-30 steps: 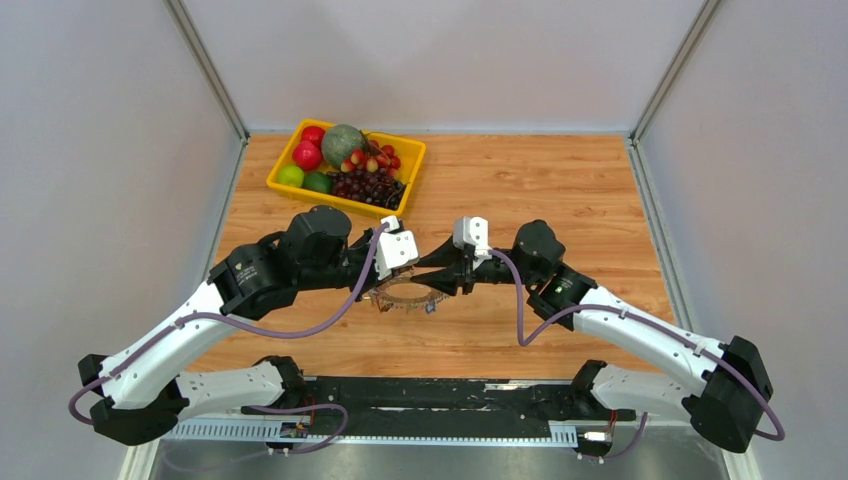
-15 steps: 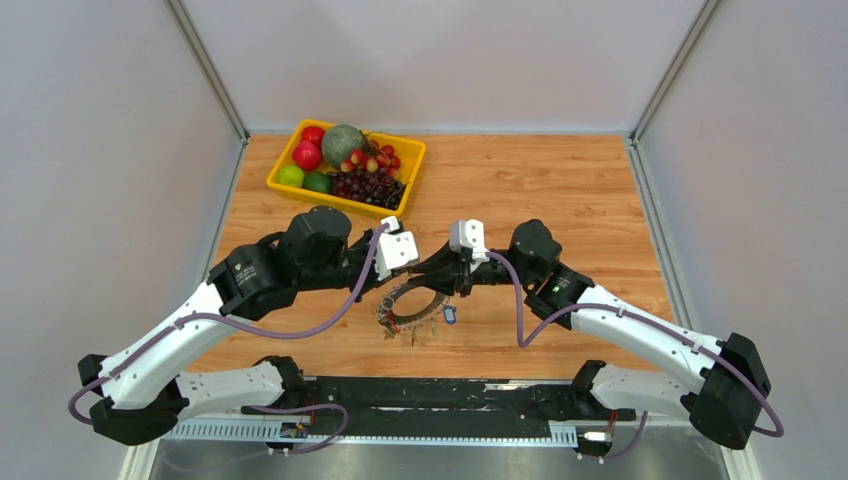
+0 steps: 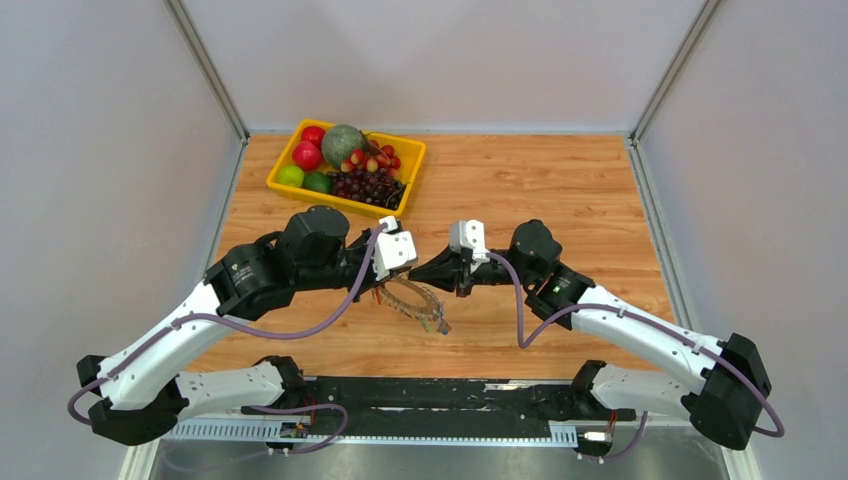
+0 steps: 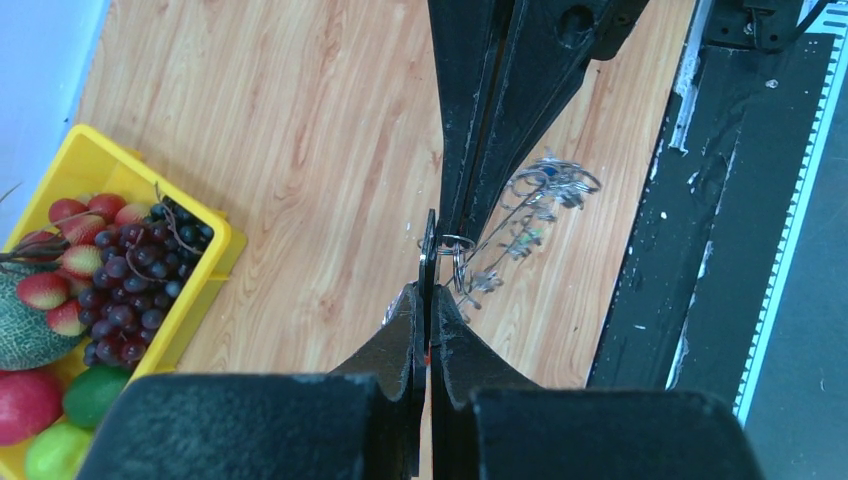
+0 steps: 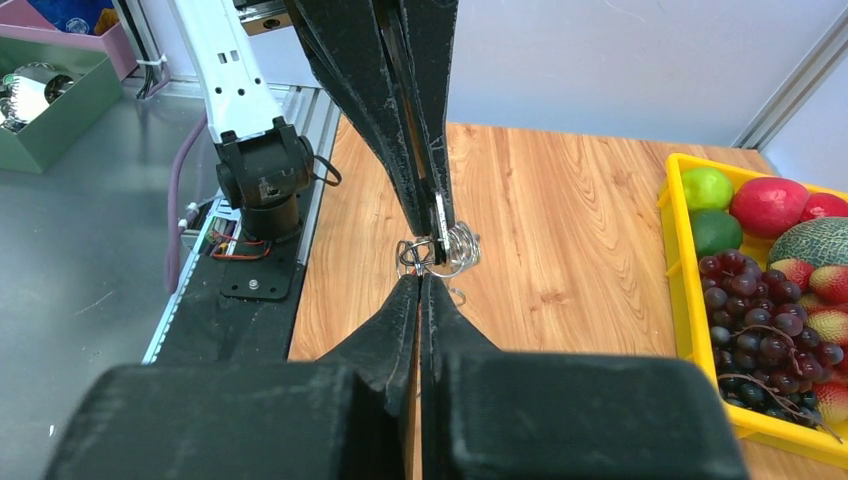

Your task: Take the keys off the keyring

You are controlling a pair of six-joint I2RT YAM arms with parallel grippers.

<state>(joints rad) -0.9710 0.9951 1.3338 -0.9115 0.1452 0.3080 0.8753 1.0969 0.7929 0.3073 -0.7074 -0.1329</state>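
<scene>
At centre frame, your left gripper (image 4: 427,300) and right gripper (image 5: 420,285) both pinch shut on the raised keyring (image 3: 408,300), keys (image 3: 433,322) dangling; next, you probably need to slide one key off.

The top camera looks steeply down from high behind the arm bases (image 3: 285,372), the whole table (image 3: 560,190) in view, tray (image 3: 416,160) at 11 o'clock. Each wrist camera rides close behind its fingers (image 4: 405,335), facing the other arm; all share keyring (image 3: 410,300) and tray
</scene>
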